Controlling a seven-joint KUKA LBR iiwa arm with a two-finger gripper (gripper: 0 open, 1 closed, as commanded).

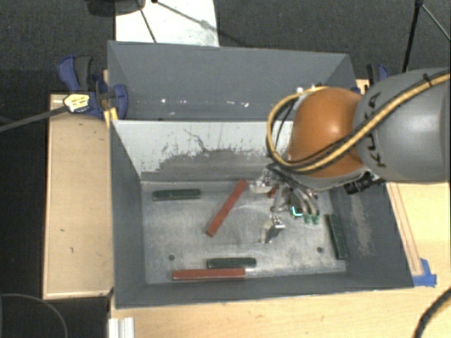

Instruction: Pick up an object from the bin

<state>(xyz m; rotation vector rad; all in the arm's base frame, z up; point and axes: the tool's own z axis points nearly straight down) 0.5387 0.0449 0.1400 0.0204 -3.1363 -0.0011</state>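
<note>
Into the grey metal bin [225, 83] the arm [402, 132] reaches from the right, its orange-covered wrist bent downward. Its gripper [273, 229] hangs low; whether it is spread or closed I cannot tell. A slanted red-brown flat bar [226, 208] lies just left of the gripper, and a dark green bar [335, 234] lies near its right.

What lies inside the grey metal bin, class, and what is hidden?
Inside the grey metal bin: two reddish-brown flat sticks, one slanted mid-floor, one along the front; three dark green sticks, at left, front and right. The arm covers the back-right corner, hiding whatever is there.
</note>
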